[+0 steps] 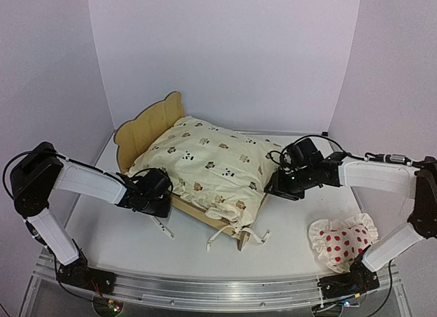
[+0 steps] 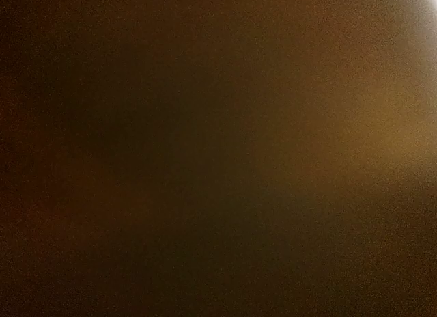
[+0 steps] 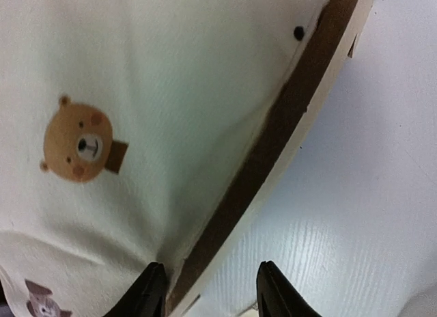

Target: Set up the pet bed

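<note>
Pet bed (image 1: 147, 129) sits on white table (image 1: 116, 242), pale walls (image 1: 225, 50) around; right pincer (image 3: 213, 293) spread, left pincer (image 1: 156, 194) unclear.

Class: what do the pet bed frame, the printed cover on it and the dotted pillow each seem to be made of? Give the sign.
The pet bed looks like light unpainted plywood, matte; the right wrist view shows a darker cut edge. The cover seems soft cream cloth, perhaps cotton: it creases and drapes. The pillow is ruffled dotted fabric; filling unseen.
</note>
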Motion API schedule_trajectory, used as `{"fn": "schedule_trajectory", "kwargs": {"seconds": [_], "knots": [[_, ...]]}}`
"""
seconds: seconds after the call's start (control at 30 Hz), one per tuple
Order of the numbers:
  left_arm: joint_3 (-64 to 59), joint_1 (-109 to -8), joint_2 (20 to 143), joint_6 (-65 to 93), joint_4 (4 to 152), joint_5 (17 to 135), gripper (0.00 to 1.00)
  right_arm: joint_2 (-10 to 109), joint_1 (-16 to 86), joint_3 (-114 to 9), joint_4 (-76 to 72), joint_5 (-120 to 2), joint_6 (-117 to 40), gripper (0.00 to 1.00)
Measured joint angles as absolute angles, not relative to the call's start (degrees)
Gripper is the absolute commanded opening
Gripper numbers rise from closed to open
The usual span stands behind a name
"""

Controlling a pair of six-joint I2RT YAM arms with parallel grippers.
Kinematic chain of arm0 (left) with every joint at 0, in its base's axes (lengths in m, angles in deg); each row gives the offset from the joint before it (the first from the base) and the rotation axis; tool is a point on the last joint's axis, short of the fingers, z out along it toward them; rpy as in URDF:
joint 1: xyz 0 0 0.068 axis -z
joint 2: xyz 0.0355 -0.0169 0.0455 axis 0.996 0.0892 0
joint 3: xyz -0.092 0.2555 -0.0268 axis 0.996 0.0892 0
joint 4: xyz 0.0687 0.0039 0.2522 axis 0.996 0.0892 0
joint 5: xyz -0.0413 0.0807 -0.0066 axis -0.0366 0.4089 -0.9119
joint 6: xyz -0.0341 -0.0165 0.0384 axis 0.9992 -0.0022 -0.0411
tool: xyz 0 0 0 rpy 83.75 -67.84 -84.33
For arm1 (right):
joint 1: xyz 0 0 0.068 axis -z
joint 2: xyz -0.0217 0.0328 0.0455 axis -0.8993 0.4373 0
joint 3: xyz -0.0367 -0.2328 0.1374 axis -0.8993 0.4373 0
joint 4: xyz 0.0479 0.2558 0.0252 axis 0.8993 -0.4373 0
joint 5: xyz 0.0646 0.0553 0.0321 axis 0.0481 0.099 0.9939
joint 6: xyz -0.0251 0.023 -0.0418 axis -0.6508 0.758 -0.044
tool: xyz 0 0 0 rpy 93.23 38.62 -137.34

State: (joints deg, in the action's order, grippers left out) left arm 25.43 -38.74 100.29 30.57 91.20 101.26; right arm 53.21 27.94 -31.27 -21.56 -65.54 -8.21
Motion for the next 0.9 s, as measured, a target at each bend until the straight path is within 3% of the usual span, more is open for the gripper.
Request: {"fn": "schedule_trajectory", "kwargs": {"seconds": [0.17,0.4,0.8,0.9], "knots": [[26.4,-39.2,99.6,30.9,90.0,101.4,0.26,52.4,33.8,-34.9,-29.2,-62.0,-12.4,0.63],[28.4,-39.3,95.5,32.1,89.4,101.4,0.26,56.4,41.3,-50.4,-35.1,-61.2,-17.2,0.61],[29.5,-39.4,93.7,32.6,89.0,100.6,0.26,85.3,50.6,-81.2,-35.9,-58.0,-20.3,0.53],[29.5,-39.4,93.6,32.6,89.0,100.3,0.26,91.9,51.9,-87.5,-36.1,-56.9,-20.1,0.46]]}}
